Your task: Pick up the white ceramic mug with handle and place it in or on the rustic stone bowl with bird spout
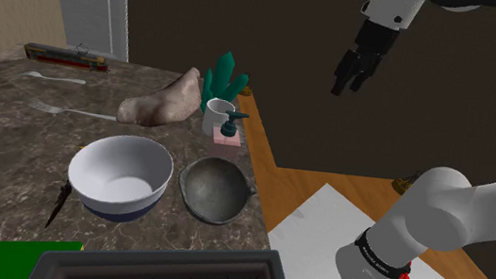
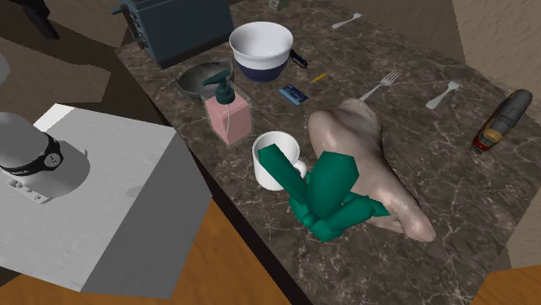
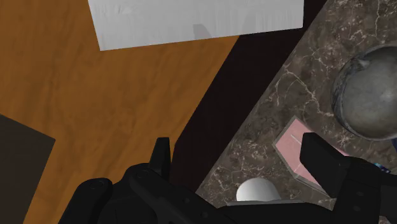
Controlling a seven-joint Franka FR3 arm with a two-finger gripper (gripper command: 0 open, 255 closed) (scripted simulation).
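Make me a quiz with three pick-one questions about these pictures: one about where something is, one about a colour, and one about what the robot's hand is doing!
1. Where is the white mug with a handle?
A. on the wooden floor
B. on the dark marbled counter, beside the soap bottle
C. on the white stand

2. What colour is the square soap bottle's body?
A. pink
B. yellow
C. black

3. The all-black two-finger gripper is:
A. open and empty, up in the air
B. shut on the mug
C. shut on a fork

Answers:
1. B, the mug stands on the counter next to the bottle.
2. A, it is pink under a dark teal pump.
3. A, its fingers stand apart and hold nothing.
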